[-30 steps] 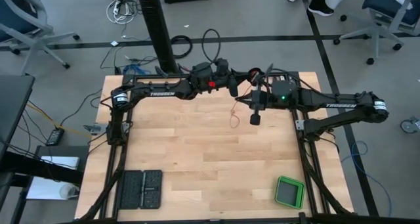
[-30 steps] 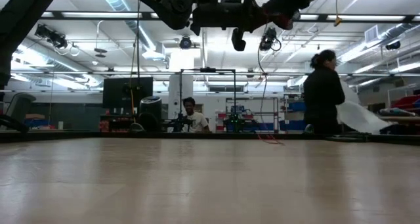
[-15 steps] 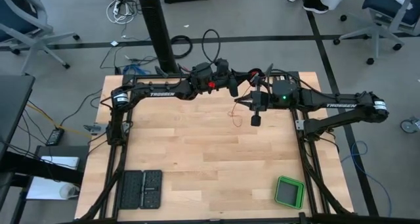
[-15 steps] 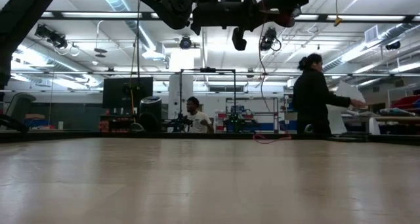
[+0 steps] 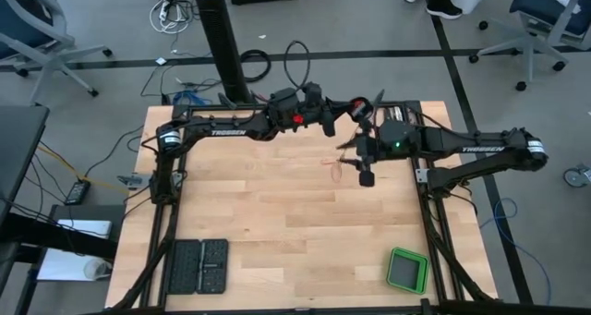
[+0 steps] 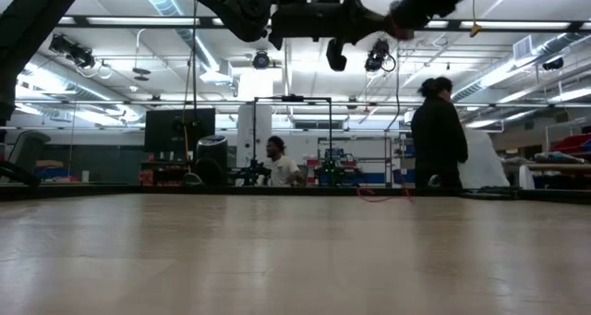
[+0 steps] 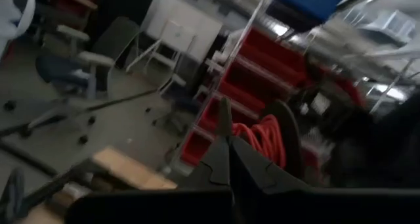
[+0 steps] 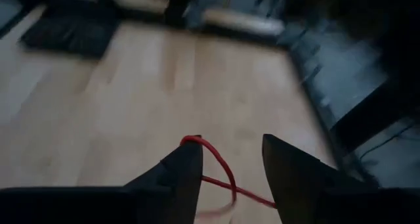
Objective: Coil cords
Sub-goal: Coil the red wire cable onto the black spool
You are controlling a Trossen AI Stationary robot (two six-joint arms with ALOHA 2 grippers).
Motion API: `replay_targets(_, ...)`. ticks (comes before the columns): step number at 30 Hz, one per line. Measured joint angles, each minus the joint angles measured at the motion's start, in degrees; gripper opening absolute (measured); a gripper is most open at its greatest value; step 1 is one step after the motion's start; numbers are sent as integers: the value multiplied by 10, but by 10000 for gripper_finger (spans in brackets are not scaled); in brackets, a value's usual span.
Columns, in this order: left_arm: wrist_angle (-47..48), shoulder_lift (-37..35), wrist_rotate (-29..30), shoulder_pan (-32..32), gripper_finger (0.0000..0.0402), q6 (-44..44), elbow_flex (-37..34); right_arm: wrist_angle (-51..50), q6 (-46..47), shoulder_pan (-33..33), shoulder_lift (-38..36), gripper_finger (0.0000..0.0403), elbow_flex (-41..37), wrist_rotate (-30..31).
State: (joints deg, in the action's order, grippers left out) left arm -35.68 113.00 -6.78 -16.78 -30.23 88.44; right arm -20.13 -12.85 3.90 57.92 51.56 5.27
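Observation:
The cord is a thin red-orange string. A small loop of it lies on the wooden table near the far edge, and a strand hangs down to it from the arms above. My left gripper hangs high over the far edge and is shut, with several turns of the cord bunched beside its fingers. My right gripper hovers open just right of the loop. A curl of the cord shows between its fingers over the table. My left gripper is shut with the bunched turns of the cord against the side of one finger; the finger hides the exact place of the pinch. The rest of the cord hangs slack down to the table. My right gripper: whether the cord's curl touches its finger, I cannot tell.
A green-rimmed box sits at the table's near right corner, and two black trays at the near left. Bare wood lies between them. Beyond the far edge, people stand and sit in the room.
My right gripper has opened and shifted a little toward the table's near right. The cord's loop still lies on the table near the far edge.

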Motion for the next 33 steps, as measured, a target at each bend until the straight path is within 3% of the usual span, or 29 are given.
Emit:
replay_targets(6, 0, -2, -4, -3, 1, -1, 2, -15, -32, -40, -1, 163, 0, 89)
replay_targets(11, -10, -1, -4, -3, 1, -1, 2, -17, -26, -46, -1, 165, 0, 102)
replay_targets(17, -2, -1, -21, -6, 1, 2, 2, -60, 44, -74, -6, 165, 1, 106)
replay_targets(23, 7, -1, -49, -13, 1, 1, 1, -192, 199, -114, -19, 161, 1, 148)
replay_targets(26, 7, -1, -59, -15, 1, 1, 1, -249, 284, -136, -37, 158, 1, 198)
replay_targets(28, 7, -1, -65, -15, 1, 11, 1, -264, 319, -154, -54, 155, -7, 263)
replay_targets(33, -24, -1, -62, -7, 1, 41, 1, -242, 334, -189, -106, 148, -58, 406)
